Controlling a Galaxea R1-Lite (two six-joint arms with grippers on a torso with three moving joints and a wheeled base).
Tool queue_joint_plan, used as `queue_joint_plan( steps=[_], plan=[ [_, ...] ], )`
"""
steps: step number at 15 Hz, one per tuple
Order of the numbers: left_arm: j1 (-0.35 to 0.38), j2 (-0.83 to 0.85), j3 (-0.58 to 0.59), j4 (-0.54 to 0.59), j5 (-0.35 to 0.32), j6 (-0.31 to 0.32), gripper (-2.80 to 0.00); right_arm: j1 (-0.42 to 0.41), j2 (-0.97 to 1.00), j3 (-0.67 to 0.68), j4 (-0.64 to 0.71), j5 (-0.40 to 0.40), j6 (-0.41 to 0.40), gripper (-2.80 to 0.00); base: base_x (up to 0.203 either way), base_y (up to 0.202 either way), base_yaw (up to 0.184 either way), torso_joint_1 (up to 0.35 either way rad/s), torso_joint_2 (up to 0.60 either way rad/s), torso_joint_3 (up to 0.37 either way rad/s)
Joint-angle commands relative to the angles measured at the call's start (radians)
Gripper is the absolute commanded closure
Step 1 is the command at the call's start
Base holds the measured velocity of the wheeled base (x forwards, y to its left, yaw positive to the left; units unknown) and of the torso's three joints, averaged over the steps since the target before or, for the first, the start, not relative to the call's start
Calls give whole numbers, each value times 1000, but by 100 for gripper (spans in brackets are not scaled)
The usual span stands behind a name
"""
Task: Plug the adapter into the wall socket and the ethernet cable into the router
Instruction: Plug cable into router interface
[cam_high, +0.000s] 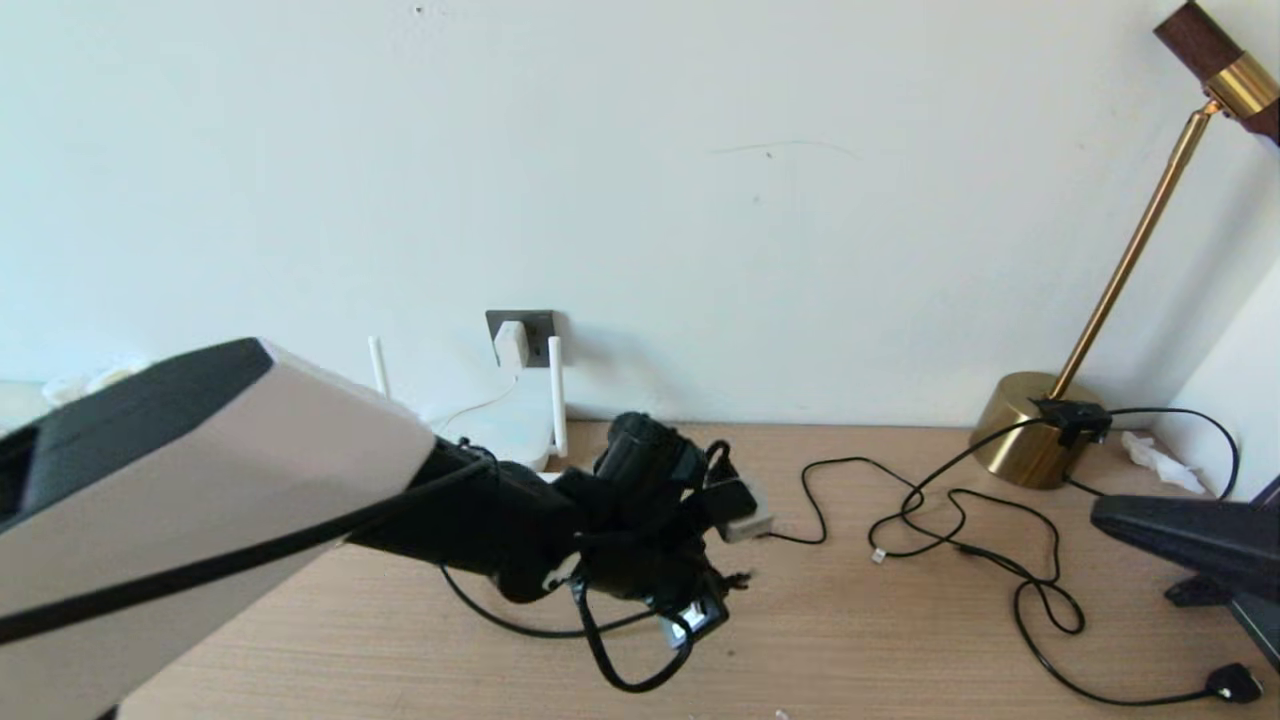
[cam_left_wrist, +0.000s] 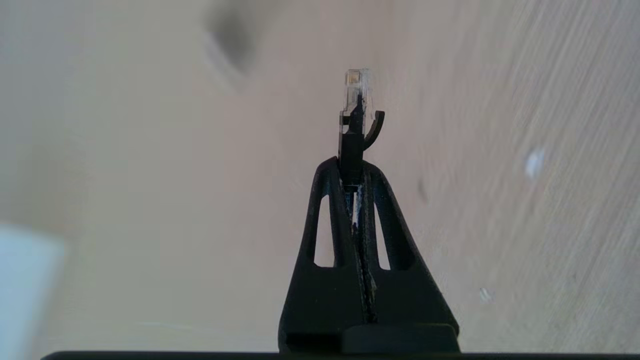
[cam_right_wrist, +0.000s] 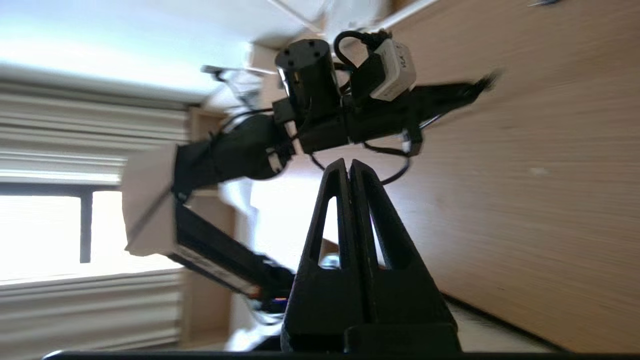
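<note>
The white adapter (cam_high: 511, 343) sits plugged into the dark grey wall socket (cam_high: 538, 325), and its thin white cord runs down to the router (cam_high: 505, 428). The router lies against the wall with two of its antennas showing, partly behind my left arm. My left gripper (cam_high: 728, 580) (cam_left_wrist: 351, 167) hovers over the table right of the router, shut on the black boot of the ethernet cable (cam_high: 520, 628). The cable's clear plug tip (cam_left_wrist: 357, 85) sticks out past the fingertips. My right gripper (cam_high: 1100, 512) (cam_right_wrist: 348, 164) is parked at the right, shut on nothing.
A brass lamp (cam_high: 1030, 440) stands at the back right against the wall. Thin black cables (cam_high: 960, 510) snake across the table's right half, ending in a black plug (cam_high: 1235, 683). A crumpled tissue (cam_high: 1160, 462) lies near the lamp.
</note>
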Motion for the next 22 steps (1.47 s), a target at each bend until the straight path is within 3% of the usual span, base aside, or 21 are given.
queue_joint_plan(
  steps=[1, 3, 7, 8, 11, 12, 15, 17, 19, 22],
  plan=[
    [-4, -173, -46, -34, 15, 133, 0, 1, 55, -65, 1, 19, 88, 0, 0, 0, 0, 0, 0, 0],
    [-55, -280, -71, -45, 76, 258, 0, 0, 73, -124, 4, 74, 133, 0, 0, 0, 0, 0, 0, 0],
    [-266, -408, -40, -42, 254, 329, 0, 0, 126, -143, 31, 88, 137, 0, 0, 0, 0, 0, 0, 0],
    [-298, -423, -30, -46, 283, 333, 0, 0, 125, -127, 31, 89, 138, -280, 0, 0, 0, 0, 0, 0],
    [-329, -453, 40, -103, 312, 335, 0, 0, 95, -71, 31, 85, 121, -280, 0, 0, 0, 0, 0, 0],
    [-330, -460, 80, -143, 315, 338, 0, 1, 82, -55, 30, 87, 81, -280, 0, 0, 0, 0, 0, 0],
    [-334, -531, 207, -218, 313, 390, 0, 5, 50, 21, 27, 96, -171, -280, 0, 0, 0, 0, 0, 0],
    [-334, -600, 287, -250, 319, 445, 0, 16, 43, 24, 20, 109, -210, -280, 0, 0, 0, 0, 0, 0],
    [-334, -623, 334, -294, 382, 532, 0, 29, 45, 32, -54, 141, -229, -280, 0, 0, 0, 0, 0, 0],
    [-351, -619, 349, -312, 367, 555, 0, 35, 75, 47, -91, 154, -394, -280, 0, 0, 0, 0, 0, 0]
  ],
)
